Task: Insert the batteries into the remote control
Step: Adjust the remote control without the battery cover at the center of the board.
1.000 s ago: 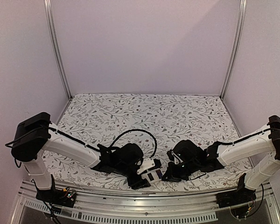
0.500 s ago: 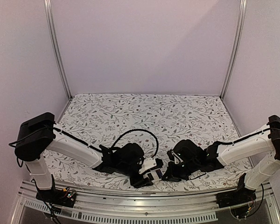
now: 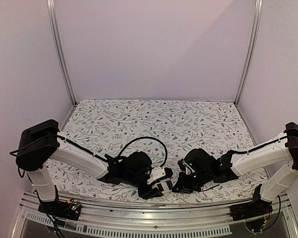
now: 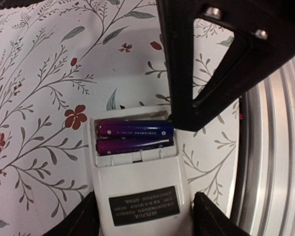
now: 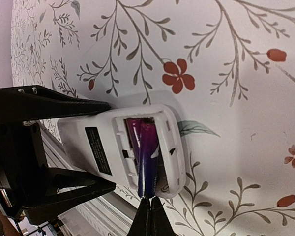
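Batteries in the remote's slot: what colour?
Glossy purple shading to dark blue; the batteries show best in the left wrist view.

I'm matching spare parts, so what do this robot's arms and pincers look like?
Both the left arm and right arm have white tubular links with black joints and black wrist housings. A black cable loops over the left wrist. The left pincer and right pincer are black, flat-sided and angular.

Remote control [image 3: 164,184] at left pincer [image 3: 159,189], near edge of table [image 3: 139,119]; right pincer [image 3: 177,187] just beside.
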{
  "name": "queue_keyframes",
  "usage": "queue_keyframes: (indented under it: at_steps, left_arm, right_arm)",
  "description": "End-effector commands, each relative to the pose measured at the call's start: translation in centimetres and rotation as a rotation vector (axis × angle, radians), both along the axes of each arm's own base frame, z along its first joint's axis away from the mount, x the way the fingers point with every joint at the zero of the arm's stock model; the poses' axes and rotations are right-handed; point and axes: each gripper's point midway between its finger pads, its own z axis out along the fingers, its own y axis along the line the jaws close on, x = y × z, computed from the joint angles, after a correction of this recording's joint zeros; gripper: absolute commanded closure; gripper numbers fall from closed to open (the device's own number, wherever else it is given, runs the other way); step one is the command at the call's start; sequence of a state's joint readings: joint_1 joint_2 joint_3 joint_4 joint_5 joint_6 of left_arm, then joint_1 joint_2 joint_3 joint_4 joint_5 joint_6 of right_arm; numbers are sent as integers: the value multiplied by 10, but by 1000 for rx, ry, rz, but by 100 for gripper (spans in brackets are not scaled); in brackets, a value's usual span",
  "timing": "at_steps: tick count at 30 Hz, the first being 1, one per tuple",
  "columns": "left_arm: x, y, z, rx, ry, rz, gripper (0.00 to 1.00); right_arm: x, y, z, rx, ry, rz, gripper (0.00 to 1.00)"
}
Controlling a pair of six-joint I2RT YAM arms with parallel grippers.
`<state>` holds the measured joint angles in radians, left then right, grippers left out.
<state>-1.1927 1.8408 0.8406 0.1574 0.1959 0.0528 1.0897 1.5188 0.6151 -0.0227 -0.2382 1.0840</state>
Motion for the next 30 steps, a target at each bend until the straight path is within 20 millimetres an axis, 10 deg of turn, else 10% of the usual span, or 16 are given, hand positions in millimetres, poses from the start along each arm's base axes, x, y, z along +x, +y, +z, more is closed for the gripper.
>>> queue_keyframes:
  at_steps: [1, 23, 30]
  left_arm:
    - [-13, 22, -28, 97, 51, -32, 38]
    - [-4, -3, 36, -114, 23, -48, 30]
    - [-2, 0, 9, -57, 60, -33, 30]
  right_arm:
    - [21, -13, -8, -52, -57, -77, 100]
    - [27, -10, -2, -48, -86, -81, 100]
    - [29, -2, 4, -24, -97, -65, 100]
